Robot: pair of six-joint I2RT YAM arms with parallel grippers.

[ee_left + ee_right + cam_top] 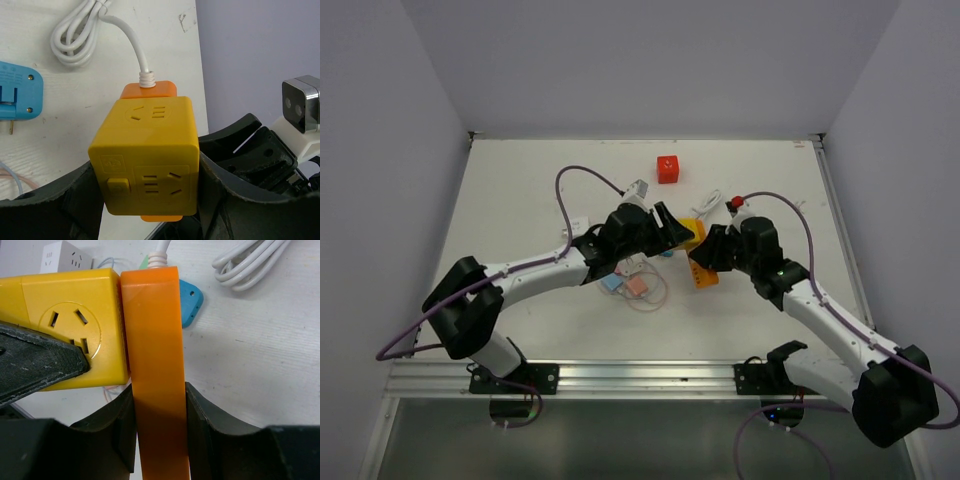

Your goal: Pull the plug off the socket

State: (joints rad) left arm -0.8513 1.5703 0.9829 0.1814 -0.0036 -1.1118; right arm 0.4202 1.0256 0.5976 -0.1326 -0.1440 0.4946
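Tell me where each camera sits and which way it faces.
Top external: above, behind the bases, facing down on white table; both arms visible.
Left wrist: looks along left gripper, clamped on the yellow plastic socket cube.
Right wrist: looks along right gripper, pinching the flat orange plastic power strip.
Shared: wrist views both show cube and strip.

Two arms stand at one desk [520,190], each with one gripper: the left gripper [677,232] and the right gripper [704,257], two in all. There is one yellow cube [145,150], with two outlet faces showing in the left wrist view, and one orange block [155,365]. There is one red cube [667,168], one coil of white cord [75,30] and one pink adapter [636,286]. At least one blue adapter [17,95] is visible. The right wrist view shows one white adapter [62,256].
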